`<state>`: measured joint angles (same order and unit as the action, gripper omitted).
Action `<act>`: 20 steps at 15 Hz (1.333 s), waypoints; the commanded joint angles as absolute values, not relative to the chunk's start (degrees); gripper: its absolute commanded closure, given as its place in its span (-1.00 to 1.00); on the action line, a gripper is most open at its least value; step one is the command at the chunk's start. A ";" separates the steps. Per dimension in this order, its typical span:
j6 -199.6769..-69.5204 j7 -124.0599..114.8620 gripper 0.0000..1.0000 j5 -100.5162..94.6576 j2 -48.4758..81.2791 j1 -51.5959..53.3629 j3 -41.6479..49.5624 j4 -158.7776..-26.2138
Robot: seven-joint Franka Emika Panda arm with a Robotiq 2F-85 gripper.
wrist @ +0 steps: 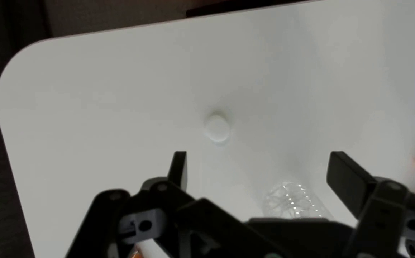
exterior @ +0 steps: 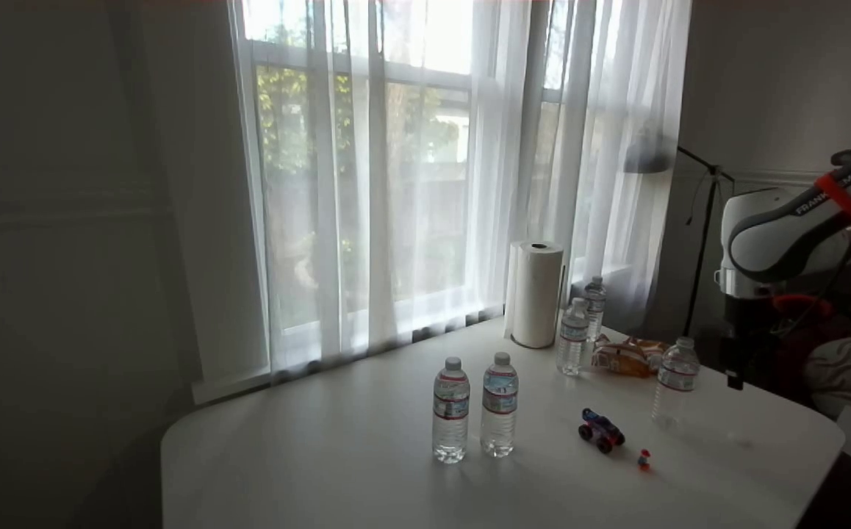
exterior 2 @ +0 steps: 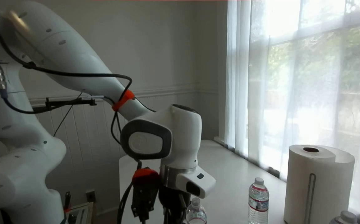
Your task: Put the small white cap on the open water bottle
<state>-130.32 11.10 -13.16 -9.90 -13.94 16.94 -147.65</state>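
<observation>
On table [wrist: 121, 107], white cap [wrist: 218, 128]; on arm [exterior: 778, 239], "FRANK", "MIKA".

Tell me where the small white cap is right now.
In the wrist view, the small white cap lies on the table near the picture's middle, up and left of the clear bottle, its nearest neighbour.

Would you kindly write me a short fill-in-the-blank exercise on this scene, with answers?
The hand is not shut but ____.
The colour of the small cap on the table is ____.
In an exterior view that shows the toy truck, water bottles number ____.
Near the curtains stands a roll of paper ____.
Missing words: open; white; five; towels.
</observation>
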 commanded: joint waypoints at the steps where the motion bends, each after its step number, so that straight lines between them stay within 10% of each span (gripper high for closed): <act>1: -135.73 10.70 -1.00 -11.78 -7.60 -15.44 17.64 -149.69; 20: -155.48 10.61 -0.85 -3.59 9.49 -17.05 17.46 -150.10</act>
<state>-153.73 10.10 -4.75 8.13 -16.10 18.11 -150.51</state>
